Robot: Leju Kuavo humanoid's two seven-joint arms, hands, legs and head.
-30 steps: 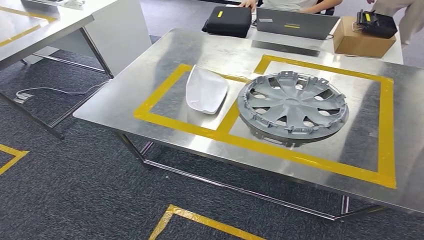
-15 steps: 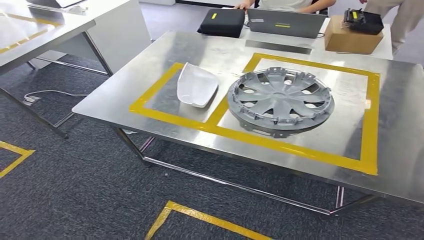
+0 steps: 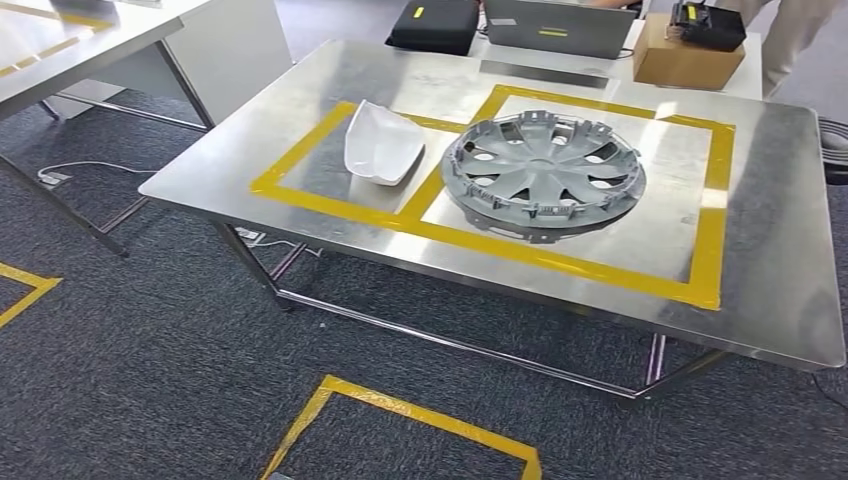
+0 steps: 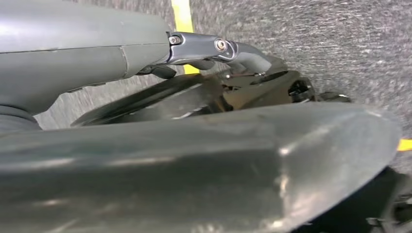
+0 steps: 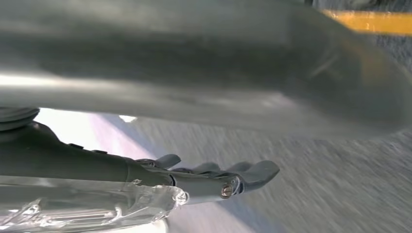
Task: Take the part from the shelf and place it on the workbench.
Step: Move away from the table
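Note:
A white curved shell part (image 3: 383,143) lies in the left yellow-taped square of the steel workbench (image 3: 770,250). To its right, inside the larger taped square, a grey hubcap (image 3: 543,175) rests face down. In the left wrist view my left hand (image 4: 160,155) hangs over the carpet, its fingers (image 4: 228,48) stretched out straight and apart from the thumb, nothing between them. My right hand (image 5: 194,68) hangs the same way over the floor, with its fingers (image 5: 228,179) straight and nothing in them.
Behind the workbench stand a black case (image 3: 432,25), a laptop (image 3: 558,25) and a cardboard box (image 3: 680,62) with a black device on top. A person (image 3: 790,40) stands at the far right. A second table (image 3: 90,50) is at left. Yellow tape (image 3: 400,420) marks the carpet.
The whole picture has shifted: the workbench now sits higher and more to the left, with its right end in view, so the camera has moved. The parts on it keep their places.

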